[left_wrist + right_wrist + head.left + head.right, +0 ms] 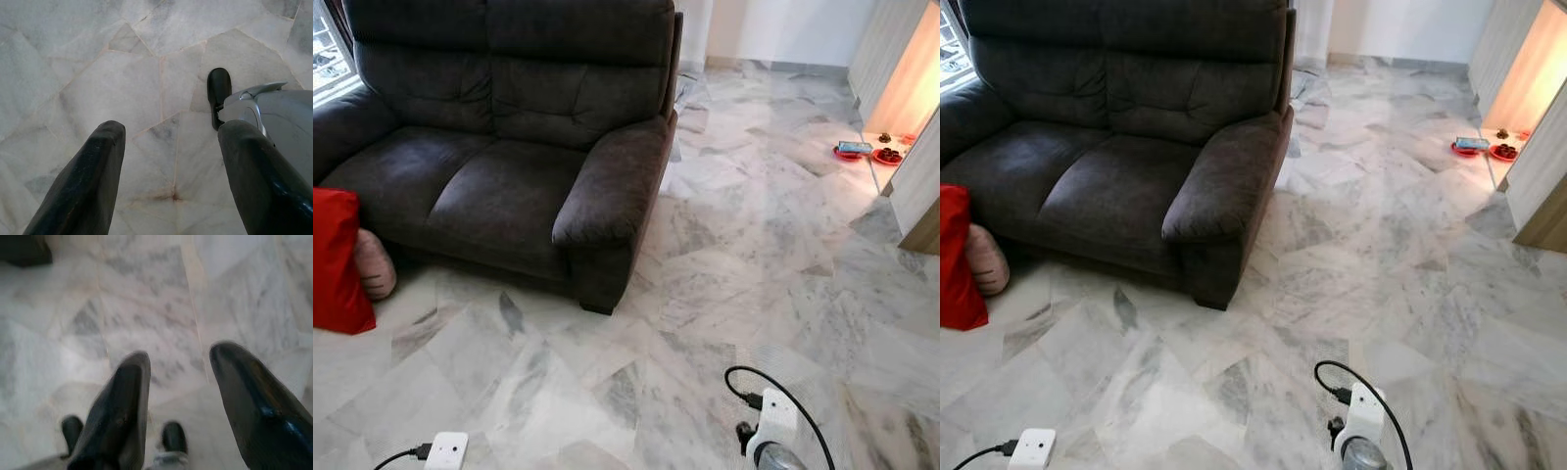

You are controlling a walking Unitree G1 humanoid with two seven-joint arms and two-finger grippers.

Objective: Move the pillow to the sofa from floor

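A red pillow (337, 257) stands on the marble floor at the far left, leaning against the front of the dark grey sofa (499, 166). A pinkish striped cushion (376, 264) lies just behind it, partly under the sofa's edge. The sofa's seat is bare. Both arms hang low at my sides, far from the pillow. My left gripper (171, 129) is open over bare floor tiles, with my own foot (218, 88) beyond it. My right gripper (182, 353) is also open above the floor, nothing between its fingers.
The sofa's right armrest (612, 186) juts toward me. Open marble floor (754, 255) stretches to the right. Red dishes (862, 152) sit on the floor by a lit doorway at the back right. A wall corner (920, 186) stands at the right edge.
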